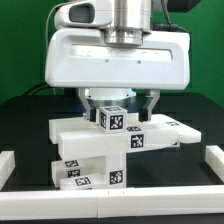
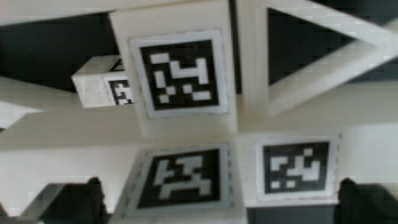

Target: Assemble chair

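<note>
Exterior view: released fingers (image 1: 151, 103) straddle, apparently without touching, the upright tagged post (image 1: 113, 120) of the chair (image 1: 155, 134), which rises directly beneath them, long axis vertical.

The arm (image 1: 125, 15) above the pincer (image 1: 119, 108) is cut off by the exterior view's edge. Its broad white housing (image 1: 120, 60) hides part of the green backdrop. Directly below the pincer, the upright post (image 1: 113, 120) of the chair (image 1: 90, 165) covers the middle of the slab (image 1: 160, 130), so how the two meet cannot be told. In the wrist view the pincer's fingertips (image 2: 63, 205) are dark, blurred and clipped at the frame's corners. The X-braced panel (image 2: 320, 60) beyond one fingertip runs out of frame. The small tagged block (image 2: 107, 85) is perhaps a post end, but it is too soft to say.
</note>
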`<control>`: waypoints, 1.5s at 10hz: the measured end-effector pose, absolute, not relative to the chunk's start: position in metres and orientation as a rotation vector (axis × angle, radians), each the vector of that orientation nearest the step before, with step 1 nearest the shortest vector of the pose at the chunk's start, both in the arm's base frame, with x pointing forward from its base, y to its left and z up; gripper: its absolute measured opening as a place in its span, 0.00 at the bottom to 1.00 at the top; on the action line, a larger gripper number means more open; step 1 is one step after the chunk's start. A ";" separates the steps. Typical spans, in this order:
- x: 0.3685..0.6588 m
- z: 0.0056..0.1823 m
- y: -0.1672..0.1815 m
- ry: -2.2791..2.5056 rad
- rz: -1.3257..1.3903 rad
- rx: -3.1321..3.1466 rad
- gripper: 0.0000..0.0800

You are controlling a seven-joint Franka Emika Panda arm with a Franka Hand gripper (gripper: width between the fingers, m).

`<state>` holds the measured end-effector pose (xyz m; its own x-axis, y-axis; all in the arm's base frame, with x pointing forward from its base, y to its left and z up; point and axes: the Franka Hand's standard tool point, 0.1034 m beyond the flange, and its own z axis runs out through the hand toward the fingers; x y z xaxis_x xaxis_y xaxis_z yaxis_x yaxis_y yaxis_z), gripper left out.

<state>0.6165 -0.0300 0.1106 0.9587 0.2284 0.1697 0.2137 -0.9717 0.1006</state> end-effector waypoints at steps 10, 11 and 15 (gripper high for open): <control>0.619 0.109 -0.034 -0.638 0.309 3.052 0.33; 0.619 0.109 -0.035 -0.807 0.310 3.027 0.33; 0.619 0.109 -0.036 -1.569 0.288 2.820 0.33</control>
